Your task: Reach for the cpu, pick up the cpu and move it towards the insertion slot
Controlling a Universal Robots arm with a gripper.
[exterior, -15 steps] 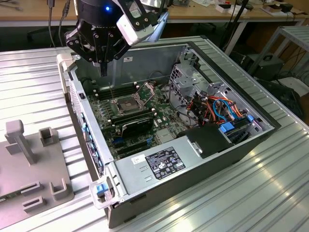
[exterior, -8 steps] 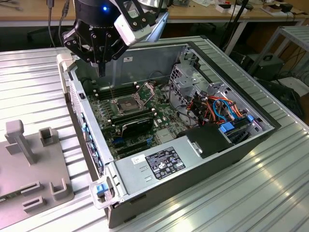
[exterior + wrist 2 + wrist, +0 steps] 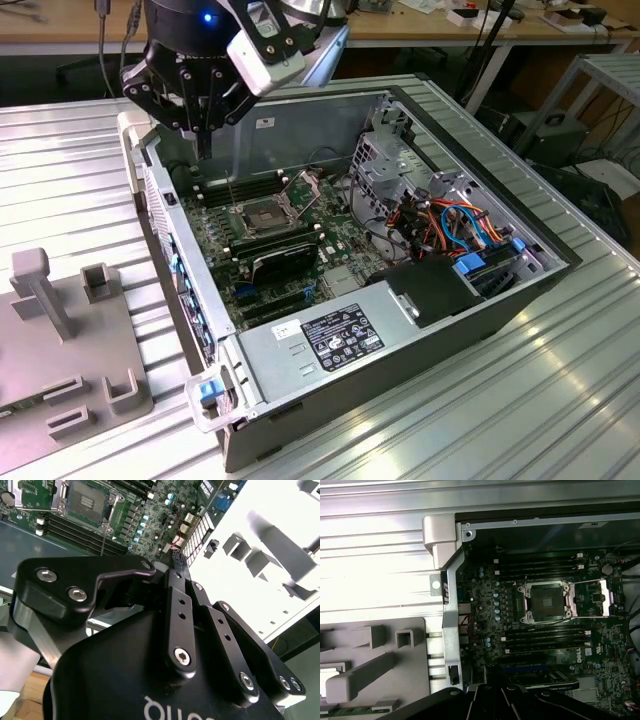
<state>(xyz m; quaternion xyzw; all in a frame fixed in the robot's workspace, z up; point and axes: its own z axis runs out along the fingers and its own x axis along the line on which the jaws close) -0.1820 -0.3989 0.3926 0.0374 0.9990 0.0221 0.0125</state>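
All three views look down onto the insertion slot [image 3: 262, 215] [image 3: 87, 502] [image 3: 546, 601].

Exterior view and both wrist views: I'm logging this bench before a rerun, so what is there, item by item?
Open grey metal computer case: one, on the table.
Ribbed silvery metal table: one, under everything.
Green motherboard: one, on the case floor.
Square insertion slot with a silvery frame and dark grey centre: one, on the motherboard.
Long narrow black memory slots: several, on both sides of the slot.
Black rectangular block: one, between slot and power supply.
Silvery power supply box: one, near end of the case.
Orange and blue cables: a bundle, at the exterior view's right.
Grey fixture plate with upright blocks: one, on the table, at the exterior view's left.
Black gripper: one, above the case's far corner at the exterior view's left.
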